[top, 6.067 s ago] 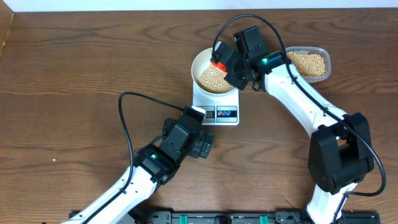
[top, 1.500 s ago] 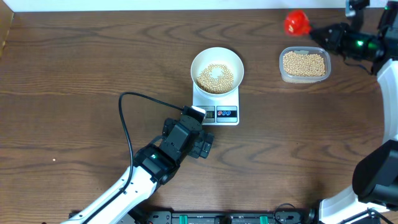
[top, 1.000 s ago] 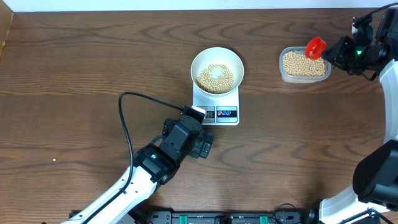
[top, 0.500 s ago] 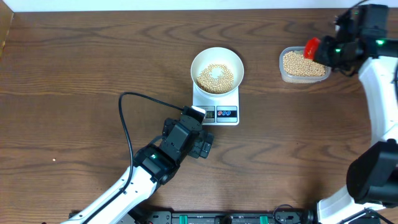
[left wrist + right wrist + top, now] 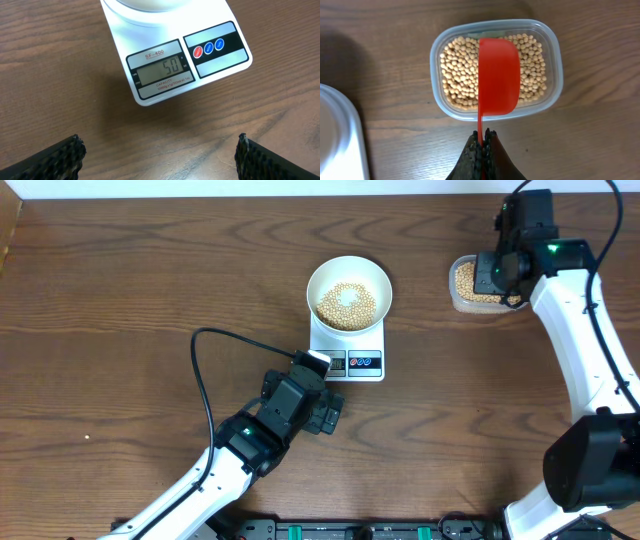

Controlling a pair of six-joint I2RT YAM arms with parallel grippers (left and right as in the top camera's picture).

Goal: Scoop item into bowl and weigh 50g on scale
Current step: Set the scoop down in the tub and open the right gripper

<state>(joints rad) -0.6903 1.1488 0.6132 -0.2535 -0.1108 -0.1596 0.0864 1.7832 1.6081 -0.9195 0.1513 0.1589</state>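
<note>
Red scoop (image 5: 498, 77) over tub (image 5: 551, 87), handle buried in right pincer (image 5: 482, 145).

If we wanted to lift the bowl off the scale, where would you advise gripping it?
Probably the rim of the bowl, coming straight down with one finger inside and one outside. It stands upright and open, its wall is too wide to span, and the beans lie low, leaving the rim clear above the scale.

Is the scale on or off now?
On: the scale display shows 50, seen from the left wrist.
</note>
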